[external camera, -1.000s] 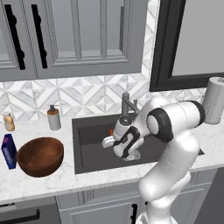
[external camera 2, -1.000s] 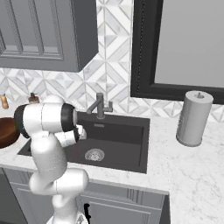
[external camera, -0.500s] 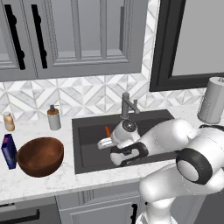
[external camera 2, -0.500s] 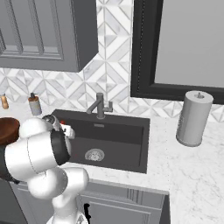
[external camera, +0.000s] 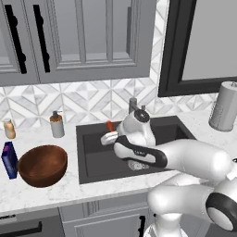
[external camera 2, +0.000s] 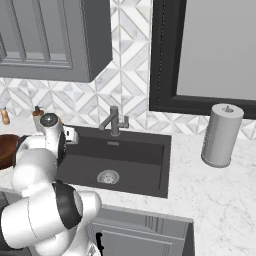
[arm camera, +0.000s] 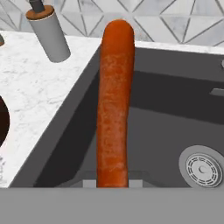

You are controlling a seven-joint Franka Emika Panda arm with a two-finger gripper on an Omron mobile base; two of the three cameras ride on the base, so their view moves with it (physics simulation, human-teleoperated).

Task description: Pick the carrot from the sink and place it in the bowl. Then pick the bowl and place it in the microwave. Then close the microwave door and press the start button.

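- The bowl (external camera: 41, 165) sits on the tabletop (external camera: 55, 194) left of the sink (external camera: 92, 157), untouched across the last second, with a blue box (external camera: 9, 159) just beside its left rim and a soap dispenser (external camera: 57, 125) behind it.
- The arm has swung over: a second ago its elbow stood high and right of the basin, and now it lies low across the sink with the hand (external camera: 111, 137) moved toward the basin's left half.
- The carrot (external camera: 110, 126) has come up with it. It sticks up above the hand, clear of the sink floor, and in the hand view the carrot (arm camera: 114, 105) rises straight from between the fingers, so the hand is clamped on it.
- The drain (arm camera: 202, 168) lies well below and to the right, bare.
- By my reading, the pick is done and the carry to the bowl is under way; the sink's left wall and a strip of tabletop remain to cross.
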